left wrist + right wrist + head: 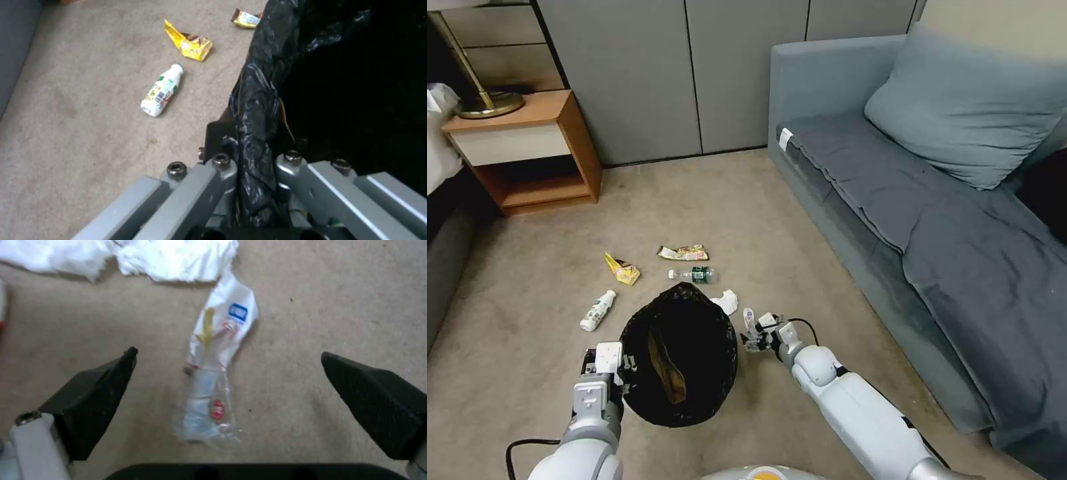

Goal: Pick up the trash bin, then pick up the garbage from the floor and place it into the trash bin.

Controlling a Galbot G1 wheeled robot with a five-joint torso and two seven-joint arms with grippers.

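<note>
Carpet [800,220] | bottles: 2 | wrappers: 3 | left hand [249,166] clamps trash bin [679,353] | right hand [227,390] spread

The setting is a furnished bedroom or hotel-type room. Indicators: beige carpet [527,320], a grey sofa bed [934,253] with a pillow [967,100], a wooden nightstand [527,153] carrying a brass lamp base [487,103], and grey wall panels [694,67].

Black bag lining trash bin [679,353]. Yellow-brown snack wrapper [622,269] centre-left of frame. White bottle [598,311], green-red label. Clear wrapper [216,373], blue logo, yellow and red print. White tissue [726,301]. Beige carpet [527,300]. Grey-blue sofa [934,220] at right.
</note>
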